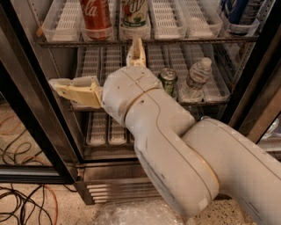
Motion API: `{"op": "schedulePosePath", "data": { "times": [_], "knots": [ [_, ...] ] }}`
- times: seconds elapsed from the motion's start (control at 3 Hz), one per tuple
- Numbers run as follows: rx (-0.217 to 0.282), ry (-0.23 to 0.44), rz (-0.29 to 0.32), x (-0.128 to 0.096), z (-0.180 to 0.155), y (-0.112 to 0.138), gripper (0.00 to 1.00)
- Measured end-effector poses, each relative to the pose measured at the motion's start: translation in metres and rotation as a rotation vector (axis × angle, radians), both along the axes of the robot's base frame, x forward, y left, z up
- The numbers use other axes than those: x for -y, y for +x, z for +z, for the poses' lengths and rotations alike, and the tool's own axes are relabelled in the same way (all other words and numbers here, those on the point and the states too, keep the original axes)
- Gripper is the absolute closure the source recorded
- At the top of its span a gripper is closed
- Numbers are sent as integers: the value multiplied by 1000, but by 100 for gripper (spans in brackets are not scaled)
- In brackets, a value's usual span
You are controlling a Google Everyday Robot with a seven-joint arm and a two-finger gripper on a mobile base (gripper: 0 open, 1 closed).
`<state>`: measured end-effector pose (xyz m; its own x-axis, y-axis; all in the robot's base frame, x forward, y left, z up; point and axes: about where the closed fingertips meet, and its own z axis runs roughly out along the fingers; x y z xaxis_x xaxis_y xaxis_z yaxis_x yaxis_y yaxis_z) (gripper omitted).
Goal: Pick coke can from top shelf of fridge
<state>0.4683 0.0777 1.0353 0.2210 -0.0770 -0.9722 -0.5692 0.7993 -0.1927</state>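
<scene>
**Coke can**: one, upright in the second lane from the left on the top shelf of the fridge.
- Handling: thin rigid aluminium, smooth, likely slick with chill, and dents if squeezed.
- Hold: take it at mid-body, across the width.

**Tool**: one, spread wide and empty, below that shelf's front edge, under the can's lane.

**Neighbours:**
- One white-and-green can, just beside the coke can.
- One green can.
- One water bottle.

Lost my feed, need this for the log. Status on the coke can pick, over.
Pincer open, empty, below the top shelf. Coke can upright in its lane, ungrasped. White-and-green can stands close beside it.
</scene>
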Motion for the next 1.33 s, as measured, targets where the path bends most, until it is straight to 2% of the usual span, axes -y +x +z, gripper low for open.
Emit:
{"op": "schedulePosePath", "data": {
  "times": [0.67, 1.33],
  "knots": [
    [17, -23, -3, 1, 14, 15, 0],
    [12, -9, -14, 11, 12, 33, 0]
  ]
}}
